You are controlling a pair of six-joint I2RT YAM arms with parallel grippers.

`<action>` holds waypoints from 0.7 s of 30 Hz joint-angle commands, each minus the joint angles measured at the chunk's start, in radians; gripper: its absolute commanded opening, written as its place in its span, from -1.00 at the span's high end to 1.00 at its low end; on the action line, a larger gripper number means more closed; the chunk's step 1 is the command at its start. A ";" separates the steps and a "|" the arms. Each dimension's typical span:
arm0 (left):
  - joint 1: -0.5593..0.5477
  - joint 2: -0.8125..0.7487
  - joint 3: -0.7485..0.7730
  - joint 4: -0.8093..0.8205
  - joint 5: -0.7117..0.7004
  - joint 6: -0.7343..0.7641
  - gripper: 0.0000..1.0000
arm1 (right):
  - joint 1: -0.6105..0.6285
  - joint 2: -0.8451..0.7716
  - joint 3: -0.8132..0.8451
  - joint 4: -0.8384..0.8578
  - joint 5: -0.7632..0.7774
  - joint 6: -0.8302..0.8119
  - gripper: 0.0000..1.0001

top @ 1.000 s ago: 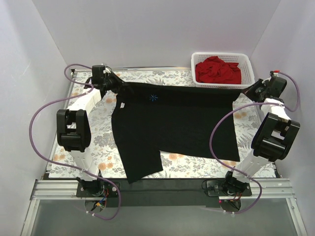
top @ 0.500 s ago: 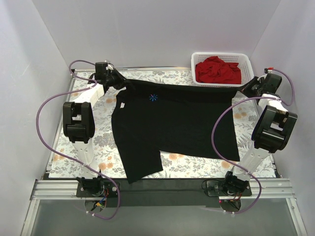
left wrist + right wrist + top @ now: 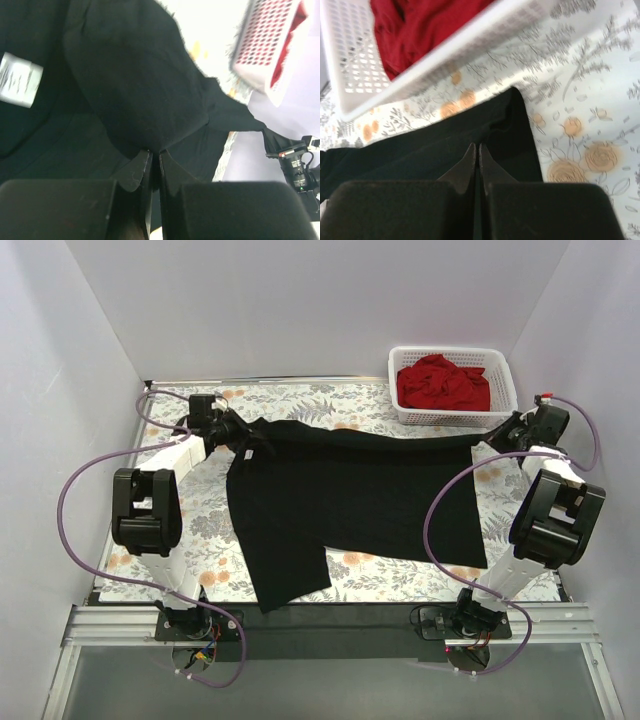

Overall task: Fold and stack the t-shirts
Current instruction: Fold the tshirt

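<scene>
Pinching far corners of the black t-shirt (image 3: pixel 350 500), left gripper (image 3: pixel 240 430) and right gripper (image 3: pixel 488 437) seem clamped on cloth spread between them, the red t-shirt (image 3: pixel 440 383) bunched in the white basket (image 3: pixel 452 352) just beyond the right.

White basket (image 3: pixel 440 418) at far-R corner, floral tbl (image 3: pixel 215 510)

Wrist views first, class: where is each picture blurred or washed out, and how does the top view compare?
Left wrist: the white basket and the shirt label are smeared, the table blown out white. Right wrist: the basket is blurred, the table print sharper. Top external: sharp, evenly lit.
</scene>
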 commanded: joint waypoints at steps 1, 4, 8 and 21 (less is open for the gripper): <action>0.007 -0.063 -0.067 -0.003 0.022 0.009 0.84 | -0.011 -0.041 -0.045 0.008 0.050 0.004 0.95; 0.007 -0.100 -0.130 0.000 0.002 0.000 0.84 | -0.019 -0.062 -0.087 0.008 0.070 0.003 0.95; 0.007 -0.117 -0.184 0.012 0.014 -0.005 0.84 | -0.024 -0.073 -0.119 0.008 0.079 0.001 0.94; 0.006 -0.108 -0.287 0.018 -0.015 0.003 0.60 | -0.024 -0.006 -0.162 0.008 0.105 -0.009 0.59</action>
